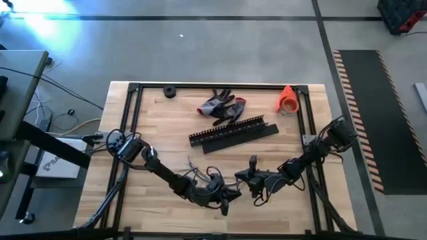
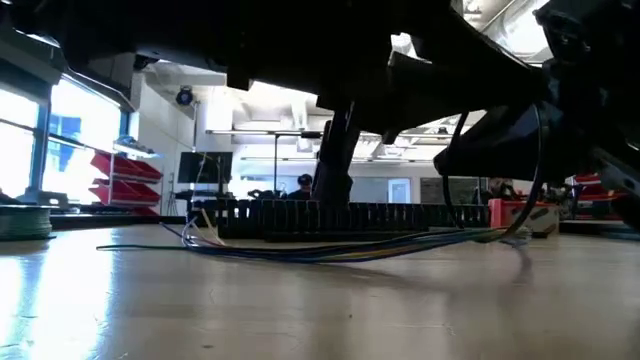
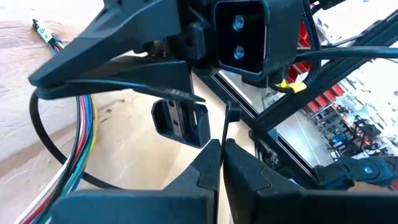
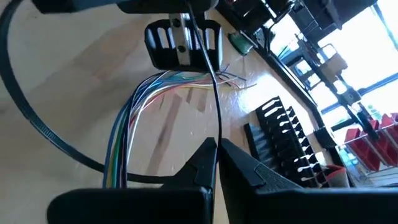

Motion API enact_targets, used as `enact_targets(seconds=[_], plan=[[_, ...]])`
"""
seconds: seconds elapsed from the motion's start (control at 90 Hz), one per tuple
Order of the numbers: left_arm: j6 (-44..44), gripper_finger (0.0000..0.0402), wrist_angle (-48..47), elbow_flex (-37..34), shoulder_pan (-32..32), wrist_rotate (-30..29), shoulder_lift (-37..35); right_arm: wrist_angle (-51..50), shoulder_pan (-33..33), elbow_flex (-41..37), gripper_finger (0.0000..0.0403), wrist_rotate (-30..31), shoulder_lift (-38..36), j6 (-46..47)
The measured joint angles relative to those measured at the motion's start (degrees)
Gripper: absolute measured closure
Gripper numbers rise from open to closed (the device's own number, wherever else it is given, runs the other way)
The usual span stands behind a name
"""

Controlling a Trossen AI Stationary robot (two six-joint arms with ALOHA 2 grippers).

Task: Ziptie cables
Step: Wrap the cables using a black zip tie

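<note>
Count, table top: 2 arms. 1 bundle of cables (image 1: 197, 175). 2 black slotted strips (image 1: 233, 135), side by side. 1 pair of gloves (image 1: 221, 107). 1 orange tape dispenser (image 1: 287, 101). 1 small black ring (image 1: 169, 91).

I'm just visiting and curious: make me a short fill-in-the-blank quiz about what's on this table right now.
1. The cables lie on a table made of ____.
2. Both grippers, left and right, pinch a thin black ____.
3. The gloves lie beside an orange ____.

Missing words: wood; zip tie; tape dispenser
</note>
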Motion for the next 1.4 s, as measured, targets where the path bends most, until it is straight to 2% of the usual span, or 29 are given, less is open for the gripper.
enact_targets(seconds=[0.667, 1.067, 1.4], plan=[[0.0, 0.0402, -0.3, 0.0, 0.0, -1.4, 0.1, 2.0, 0.7, 0.0, 0.0403, 1.2, 0.0, -6.0], [-1.0, 0.0402, -0.3, 0.0, 0.2, -1.5, 0.1, 2.2, 2.3, 0.0, 0.0403, 1.3, 0.0, -6.4], [-1.0, 0.0402, -0.2, 0.0, 0.4, -0.7, 0.1, 0.8, 0.6, 0.0, 0.0403, 1.6, 0.0, -4.5]])
